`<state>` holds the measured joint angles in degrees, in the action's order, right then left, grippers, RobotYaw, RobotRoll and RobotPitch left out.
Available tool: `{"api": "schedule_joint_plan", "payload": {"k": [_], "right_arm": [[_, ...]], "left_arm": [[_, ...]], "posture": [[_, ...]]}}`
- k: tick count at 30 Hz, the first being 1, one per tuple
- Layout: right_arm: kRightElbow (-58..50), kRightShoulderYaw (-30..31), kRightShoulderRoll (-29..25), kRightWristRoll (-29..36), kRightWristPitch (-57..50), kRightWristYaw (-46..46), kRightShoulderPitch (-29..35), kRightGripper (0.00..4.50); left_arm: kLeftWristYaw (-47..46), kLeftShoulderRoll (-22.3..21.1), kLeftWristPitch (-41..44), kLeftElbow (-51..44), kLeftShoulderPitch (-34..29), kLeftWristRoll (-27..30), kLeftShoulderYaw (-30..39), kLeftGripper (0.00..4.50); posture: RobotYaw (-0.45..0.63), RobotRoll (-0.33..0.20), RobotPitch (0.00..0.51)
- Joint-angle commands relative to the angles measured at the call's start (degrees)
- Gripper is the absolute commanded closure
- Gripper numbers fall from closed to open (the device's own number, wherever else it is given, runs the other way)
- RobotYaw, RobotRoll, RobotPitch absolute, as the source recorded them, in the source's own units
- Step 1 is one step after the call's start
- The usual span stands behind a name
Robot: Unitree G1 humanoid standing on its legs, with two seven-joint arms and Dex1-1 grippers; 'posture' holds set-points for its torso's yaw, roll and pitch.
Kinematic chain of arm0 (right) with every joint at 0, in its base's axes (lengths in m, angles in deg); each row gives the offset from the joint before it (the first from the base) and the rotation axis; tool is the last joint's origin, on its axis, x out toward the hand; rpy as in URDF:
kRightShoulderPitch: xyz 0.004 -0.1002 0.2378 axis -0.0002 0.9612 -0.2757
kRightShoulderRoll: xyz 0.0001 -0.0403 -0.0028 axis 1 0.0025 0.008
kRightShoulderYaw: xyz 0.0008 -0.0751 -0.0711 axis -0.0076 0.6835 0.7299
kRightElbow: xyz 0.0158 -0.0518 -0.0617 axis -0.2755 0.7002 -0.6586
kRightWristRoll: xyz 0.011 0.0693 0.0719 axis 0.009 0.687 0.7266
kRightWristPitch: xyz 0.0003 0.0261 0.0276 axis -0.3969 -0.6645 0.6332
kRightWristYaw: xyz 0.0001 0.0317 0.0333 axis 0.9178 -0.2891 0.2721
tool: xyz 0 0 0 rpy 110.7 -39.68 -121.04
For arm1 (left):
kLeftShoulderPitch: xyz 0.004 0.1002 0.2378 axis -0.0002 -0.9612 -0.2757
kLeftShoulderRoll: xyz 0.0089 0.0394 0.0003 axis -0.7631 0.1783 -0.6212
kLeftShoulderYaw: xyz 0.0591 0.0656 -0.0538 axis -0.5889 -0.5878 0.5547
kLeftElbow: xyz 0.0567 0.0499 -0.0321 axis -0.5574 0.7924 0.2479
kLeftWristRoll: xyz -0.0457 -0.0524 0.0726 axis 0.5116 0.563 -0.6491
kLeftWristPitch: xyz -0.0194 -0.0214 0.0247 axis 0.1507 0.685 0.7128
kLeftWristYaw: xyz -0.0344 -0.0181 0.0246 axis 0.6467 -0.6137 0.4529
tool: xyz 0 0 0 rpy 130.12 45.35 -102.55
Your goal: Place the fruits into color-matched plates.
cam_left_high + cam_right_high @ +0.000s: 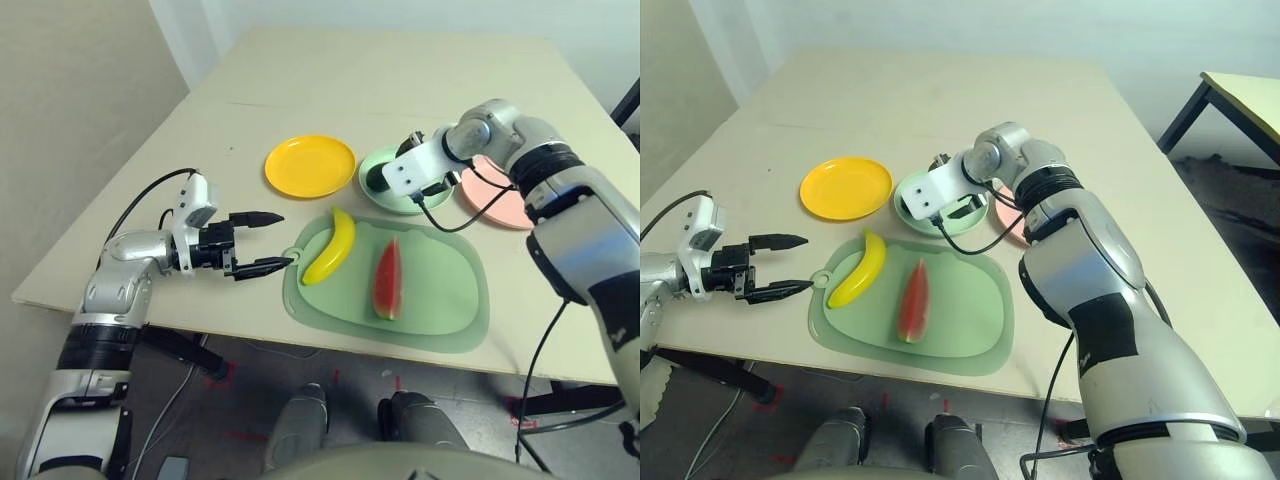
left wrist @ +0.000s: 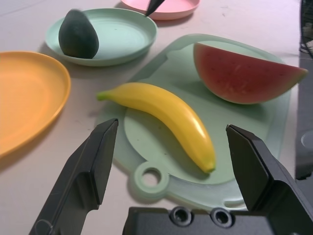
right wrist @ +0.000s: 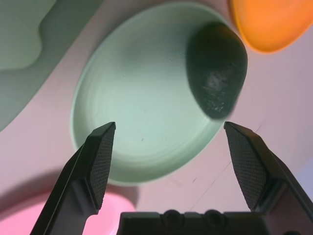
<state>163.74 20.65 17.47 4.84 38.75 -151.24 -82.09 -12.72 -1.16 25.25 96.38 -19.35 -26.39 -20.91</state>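
Note:
The dark green avocado (image 3: pixel 216 68) lies in the mint green plate (image 3: pixel 132 112), close to its rim. My right gripper (image 3: pixel 169 126) hovers open just above that plate, apart from the avocado. The yellow banana (image 1: pixel 333 246) and the red watermelon wedge (image 1: pixel 388 280) both rest on the green cutting mat (image 1: pixel 440 300). To the left of the mat's handle hole, my left gripper (image 1: pixel 287 240) stands open and empty, its fingers pointing at the banana (image 2: pixel 161 110). The yellow-orange plate (image 1: pixel 310 165) and the pink plate (image 1: pixel 497 205) hold nothing; my right arm covers part of the pink one.
The three plates stand in a row behind the mat. A black cable hangs from my right wrist over the green plate and the mat's far edge. The table's front edge runs just below the mat.

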Motion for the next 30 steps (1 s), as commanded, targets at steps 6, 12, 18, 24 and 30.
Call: {"api": "schedule_joint_plan", "payload": {"k": [6,12,18,24,30], "right_arm": [[-12.17,-5.40,-3.74,13.41,7.53,-27.35,4.38,0.04],[-34.68,3.65,-11.22,27.20,0.15,-30.84,9.74,0.04],[-54.39,9.11,-18.36,34.46,-6.47,-30.84,12.68,0.04],[-64.88,8.97,-20.34,34.86,-13.40,-30.84,14.85,0.04],[-68.03,8.42,-18.50,32.48,-17.62,-30.84,16.26,0.04]], "left_arm": [[2.51,-0.69,-0.57,1.71,0.95,-0.98,-1.04,0.00],[3.34,-0.68,0.12,1.48,1.48,-1.00,-1.55,0.00],[5.73,-2.20,1.69,-0.06,0.97,-0.29,-1.87,0.00],[9.44,-3.43,0.86,-1.96,-0.08,0.15,-2.40,0.00],[11.00,-3.39,0.63,-2.00,0.39,-0.39,-3.05,0.00]], "posture": [[0.07,0.000,0.097],[0.06,0.000,0.100],[0.06,0.000,0.102],[0.05,0.000,0.105],[0.05,0.000,0.106]]}}
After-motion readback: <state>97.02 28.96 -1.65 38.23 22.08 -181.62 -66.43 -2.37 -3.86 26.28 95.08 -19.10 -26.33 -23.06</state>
